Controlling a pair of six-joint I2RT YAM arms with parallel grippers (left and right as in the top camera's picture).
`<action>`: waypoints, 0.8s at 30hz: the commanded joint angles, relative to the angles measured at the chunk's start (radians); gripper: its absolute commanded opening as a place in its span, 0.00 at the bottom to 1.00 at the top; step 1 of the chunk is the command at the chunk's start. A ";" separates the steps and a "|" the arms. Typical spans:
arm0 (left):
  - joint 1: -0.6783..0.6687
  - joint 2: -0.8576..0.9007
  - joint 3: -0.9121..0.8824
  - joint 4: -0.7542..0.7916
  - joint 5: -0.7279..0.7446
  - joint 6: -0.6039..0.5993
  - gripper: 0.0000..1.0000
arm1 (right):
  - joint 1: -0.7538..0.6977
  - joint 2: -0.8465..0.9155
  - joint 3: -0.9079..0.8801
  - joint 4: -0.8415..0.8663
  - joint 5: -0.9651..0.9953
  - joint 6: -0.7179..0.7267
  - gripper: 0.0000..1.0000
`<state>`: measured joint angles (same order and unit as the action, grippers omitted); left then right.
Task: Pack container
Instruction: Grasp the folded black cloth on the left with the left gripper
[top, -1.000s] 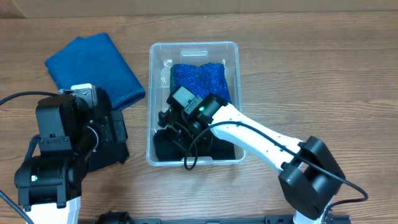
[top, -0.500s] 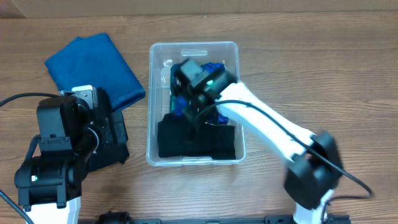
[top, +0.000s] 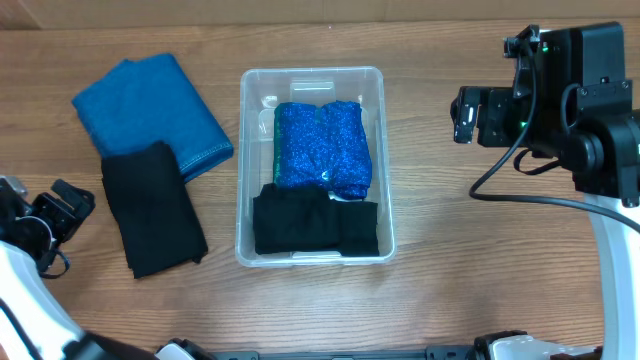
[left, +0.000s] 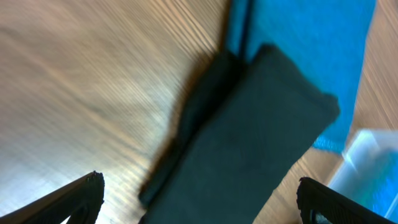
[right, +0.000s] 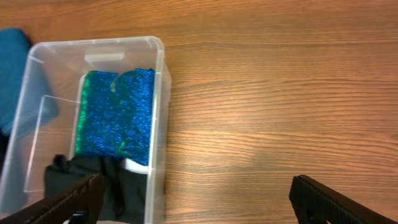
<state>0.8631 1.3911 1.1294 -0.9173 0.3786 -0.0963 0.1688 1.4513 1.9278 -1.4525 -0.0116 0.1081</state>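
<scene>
Left end effector (left: 199, 182), right end effector (right: 194, 180): splayed.

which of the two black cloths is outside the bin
The black cloth on the table left of the container, its far end overlapping the blue towel. The other black cloth lies inside the container, beside the sparkly blue fabric.

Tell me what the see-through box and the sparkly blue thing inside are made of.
The container looks like clear, shiny plastic: the wood shows through its walls. The sparkly blue cloth seems glittery fabric, maybe sequinned: it lies folded and glints.
</scene>
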 joint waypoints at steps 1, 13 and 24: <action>0.005 0.203 -0.067 0.050 0.193 0.176 1.00 | -0.004 0.004 0.002 0.002 -0.024 0.019 1.00; -0.198 0.558 -0.067 0.138 0.270 0.314 0.40 | -0.004 0.037 0.002 0.007 -0.023 0.019 1.00; -0.216 0.034 -0.026 -0.019 0.476 0.181 0.04 | -0.004 0.053 0.002 0.006 -0.024 0.019 1.00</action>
<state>0.6685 1.6535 1.0618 -0.8776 0.7029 0.1261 0.1688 1.5002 1.9274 -1.4513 -0.0296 0.1200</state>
